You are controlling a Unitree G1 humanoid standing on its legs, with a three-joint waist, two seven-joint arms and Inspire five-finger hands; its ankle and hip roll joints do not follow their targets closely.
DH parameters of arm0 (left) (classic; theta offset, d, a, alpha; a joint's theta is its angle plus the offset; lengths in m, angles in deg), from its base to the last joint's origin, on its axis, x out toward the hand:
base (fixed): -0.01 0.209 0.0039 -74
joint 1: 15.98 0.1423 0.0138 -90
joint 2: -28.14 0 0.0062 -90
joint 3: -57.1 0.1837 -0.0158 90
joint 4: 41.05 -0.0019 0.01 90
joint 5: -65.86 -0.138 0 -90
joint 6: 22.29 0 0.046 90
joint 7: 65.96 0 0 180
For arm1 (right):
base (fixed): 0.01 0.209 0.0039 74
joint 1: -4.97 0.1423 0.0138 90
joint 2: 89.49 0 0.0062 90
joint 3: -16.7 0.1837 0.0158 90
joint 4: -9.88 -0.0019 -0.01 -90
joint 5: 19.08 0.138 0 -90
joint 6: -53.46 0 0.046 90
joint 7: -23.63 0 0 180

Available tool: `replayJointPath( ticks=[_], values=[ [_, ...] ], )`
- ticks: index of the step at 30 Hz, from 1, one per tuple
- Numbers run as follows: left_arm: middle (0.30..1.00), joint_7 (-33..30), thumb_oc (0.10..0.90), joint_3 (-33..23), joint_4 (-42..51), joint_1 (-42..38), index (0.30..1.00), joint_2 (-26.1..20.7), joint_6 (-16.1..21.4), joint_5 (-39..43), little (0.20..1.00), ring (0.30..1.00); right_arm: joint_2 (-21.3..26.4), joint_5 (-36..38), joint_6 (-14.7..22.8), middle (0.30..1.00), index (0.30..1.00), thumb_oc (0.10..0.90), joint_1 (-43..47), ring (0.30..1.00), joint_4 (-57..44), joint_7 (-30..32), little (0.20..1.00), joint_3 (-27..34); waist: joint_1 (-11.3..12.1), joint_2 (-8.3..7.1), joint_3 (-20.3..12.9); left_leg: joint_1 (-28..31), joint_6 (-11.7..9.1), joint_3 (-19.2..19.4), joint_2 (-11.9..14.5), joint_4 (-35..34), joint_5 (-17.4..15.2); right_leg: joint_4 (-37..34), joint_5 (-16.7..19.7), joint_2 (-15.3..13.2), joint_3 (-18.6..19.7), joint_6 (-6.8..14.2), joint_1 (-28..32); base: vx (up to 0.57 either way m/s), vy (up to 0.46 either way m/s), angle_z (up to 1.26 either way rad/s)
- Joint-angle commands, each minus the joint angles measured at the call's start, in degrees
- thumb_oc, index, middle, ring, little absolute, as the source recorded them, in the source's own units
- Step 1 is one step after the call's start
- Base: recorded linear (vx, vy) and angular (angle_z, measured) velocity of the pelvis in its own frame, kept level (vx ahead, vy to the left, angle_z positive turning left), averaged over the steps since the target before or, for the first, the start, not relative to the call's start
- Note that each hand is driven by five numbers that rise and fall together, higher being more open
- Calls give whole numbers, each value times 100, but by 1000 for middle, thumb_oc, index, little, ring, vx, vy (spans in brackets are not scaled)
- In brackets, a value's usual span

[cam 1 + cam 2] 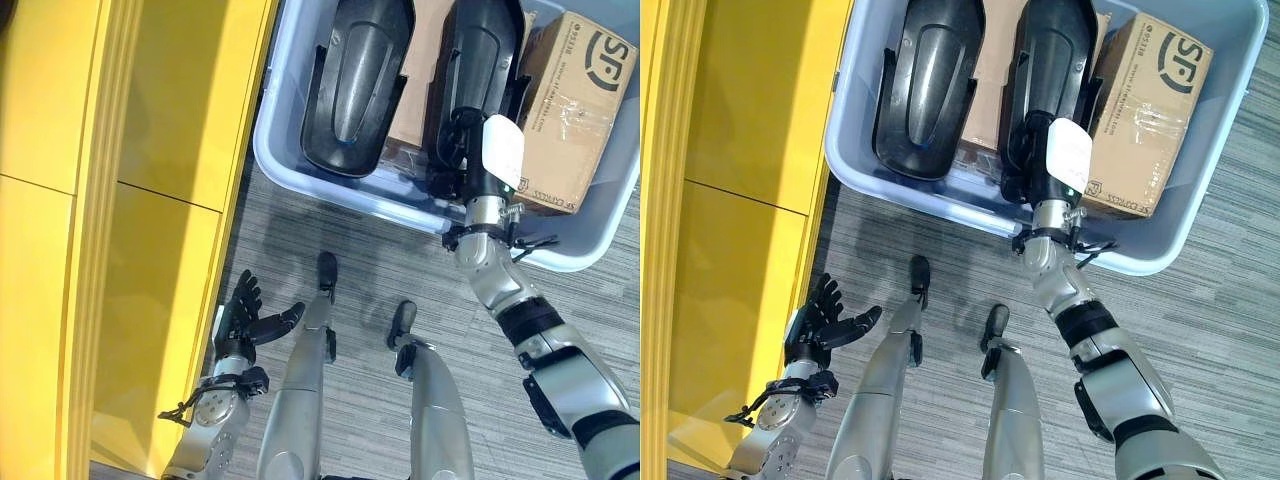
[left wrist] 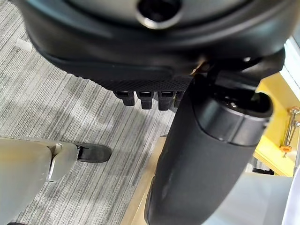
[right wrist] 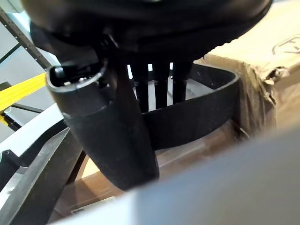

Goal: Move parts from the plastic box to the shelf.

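A pale blue plastic box [image 1: 290, 165] stands raised off the floor ahead and holds two long black moulded parts. The left part [image 1: 355, 80] lies untouched. My right hand [image 1: 468, 150] reaches over the box's near wall to the near end of the right part [image 1: 480, 40]. In the right wrist view its fingers [image 3: 159, 84] run straight down behind that part's black rim [image 3: 197, 117], with the thumb [image 3: 108, 122] on the near side of the rim. My left hand [image 1: 245, 315] hangs low at the lower left beside the yellow shelf [image 1: 150, 200], fingers spread and holding nothing.
A brown cardboard carton [image 1: 575, 100] fills the box's right end, close beside my right hand. Flat cardboard [image 1: 425, 70] lies between and under the two parts. Grey striped carpet [image 1: 380, 260] covers the floor between the box and the shelf.
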Motion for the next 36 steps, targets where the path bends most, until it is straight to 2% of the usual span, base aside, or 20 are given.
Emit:
replayJointPath(
  ticks=[1, 5, 7, 8, 9, 10, 16, 18, 19, 20, 21, 22, 23, 26, 27, 31, 32, 33, 36],
  values=[
    [1000, -118, 900, -85, 254, 4, 1000, 103, 259, -218, 1000, 1000, -74, -284, 62, 300, 300, 400, -312, 300, -194, -553, 300, -127, -10, -64, 129, -11, -177, 179, 341, 633, -778, -1066, 47, -3, -121, 120, 1275, 0, 0, 0],
    [1000, -110, 900, -150, 254, 23, 1000, 131, 169, -317, 1000, 1000, 2, -576, 111, 300, 300, 400, -1055, 300, -1212, -500, 300, 219, -108, -126, 129, 361, -202, 209, 357, 524, -740, -1126, 34, -19, -110, 128, 1579, -5, -5, 2],
    [1000, -99, 900, -143, 249, 30, 1000, 120, 152, -335, 1000, 1000, 43, -642, 108, 300, 300, 400, -1147, 300, -1357, -494, 300, 260, -111, -135, 129, 464, -208, 221, 354, 482, -727, -1155, 36, -23, -104, 131, 1667, 1, -7, -2],
    [1000, -57, 900, -138, 245, 10, 1000, 108, 124, -374, 1000, 1000, 98, -732, 141, 300, 300, 400, -1238, 300, -1601, -477, 300, 341, -121, -151, 129, 699, -218, 227, 365, 394, -706, -1204, 34, -25, -91, 145, 1851, 2, -26, -6],
    [1000, -45, 900, -138, 250, 3, 1000, 101, 116, -393, 1000, 1000, 115, -759, 159, 300, 300, 400, -1276, 300, -1717, -466, 300, 382, -121, -159, 129, 827, -223, 234, 364, 351, -693, -1237, 39, -27, -87, 153, 1965, -52, -12, -5],
    [1000, -22, 900, -146, 239, -54, 1000, 94, 103, -406, 1000, 1000, 162, -818, 173, 300, 300, 400, -1253, 300, -1841, -443, 300, 441, -112, -137, 129, 859, -172, 273, 392, 275, -531, -1288, 151, 0, -126, 136, 1969, -53, -12, -5],
    [1000, 178, 900, -161, 122, -227, 1000, 18, 91, -454, 1000, 1000, 449, -902, 419, 300, 300, 400, -1087, 300, -2538, -422, 300, 654, -124, -124, 129, 2074, -256, 371, 443, -63, -421, -1629, 191, 23, -103, 187, 3086, 4, -15, -7],
    [1000, 209, 900, -176, 114, -258, 1000, 0, 88, -463, 1000, 1000, 487, -860, 476, 300, 300, 400, -1062, 300, -2645, -438, 300, 701, -123, -121, 128, 2262, -275, 380, 447, -145, -392, -1695, 211, 28, -100, 202, 3250, 32, -27, -7],
    [1000, 274, 900, -214, 61, -229, 1000, 4, 60, -452, 1000, 1000, 512, -837, 539, 300, 300, 400, -1136, 300, -2757, -481, 300, 736, -121, -108, -34, 2471, -293, 387, 450, -243, -362, -1824, 229, 35, -81, 218, 3471, 50, -29, -9],
    [1000, 275, 900, -211, 63, -229, 1000, 4, 60, -452, 1000, 1000, 514, -838, 538, 300, 300, 400, -1141, 300, -2763, -484, 300, 740, -115, -96, -42, 2467, -290, 385, 462, -271, -330, -1850, 261, 51, -82, 213, 3465, 89, -36, -8],
    [1000, 386, 900, -243, 11, -189, 1000, -28, 28, -484, 1000, 1000, 566, -810, 614, 300, 300, 400, -1189, 300, -2858, -576, 300, 767, -117, -92, -243, 2651, -314, 393, 455, -346, -323, -1934, 267, 42, -69, 243, 3647, 36, -19, -6],
    [1000, 388, 900, -242, 13, -189, 1000, -27, 28, -483, 1000, 1000, 569, -810, 613, 300, 300, 400, -1194, 300, -2864, -580, 300, 771, -113, -80, -251, 2644, -311, 391, 465, -367, -294, -1955, 295, 57, -71, 239, 3640, 79, -42, -5],
    [1000, 478, 900, -286, -10, -120, 1000, -43, 14, -519, 1000, 1000, 600, -801, 682, 300, 300, 400, -1262, 300, -2988, -632, 300, 814, -122, -76, -463, 2800, -324, 417, 480, -458, -262, -2047, 332, 60, -74, 260, 3783, 59, -35, -5],
    [1000, 578, 900, -342, -46, -25, 1000, -72, -38, -571, 1000, 1000, 602, -746, 797, 300, 300, 400, -1376, 300, -3124, -738, 300, 861, -167, -82, -764, 3037, -335, 457, 511, -589, -235, -2161, 382, 62, -41, 295, 3973, 44, -40, -2],
    [1000, 580, 900, -343, -44, -18, 1000, -72, -38, -572, 1000, 1000, 601, -745, 796, 300, 300, 400, -1383, 300, -3128, -741, 300, 861, -165, -83, -767, 3051, -336, 462, 510, -605, -229, -2173, 387, 62, -39, 295, 3983, 31, -41, 0],
    [1000, 777, 900, -469, -93, 150, 1000, -15, -103, -653, 1000, 1000, 636, -538, 955, 300, 300, 400, -1483, 300, -3249, -1007, 300, 877, -211, -122, -1285, 3449, -361, 531, 573, -792, -170, -2280, 442, 75, 20, 317, 4307, 48, -60, -6],
    [1000, 779, 900, -469, -88, 160, 1000, -15, -105, -655, 1000, 1000, 636, -536, 952, 300, 300, 400, -1496, 300, -3260, -1014, 300, 879, -211, -123, -1284, 3465, -362, 532, 571, -803, -166, -2290, 444, 75, 19, 317, 4322, 31, -110, -10],
    [1000, 813, 900, -511, -123, 222, 1000, -1, -123, -674, 1000, 1000, 626, -404, 1006, 300, 300, 400, -1522, 300, -3238, -1129, 300, 869, -221, -132, -1469, 3595, -361, 544, 607, -835, -164, -2274, 426, 85, 29, 324, 4428, 13, -52, 0],
    [1000, 847, 900, -542, -161, 288, 1000, 33, -154, -678, 1000, 1000, 607, -210, 1052, 300, 300, 400, -1570, 300, -3215, -1252, 300, 871, -233, -136, -1628, 3746, -369, 562, 653, -858, -147, -2223, 384, 112, 32, 305, 4541, 13, -73, 3]
  ],
)
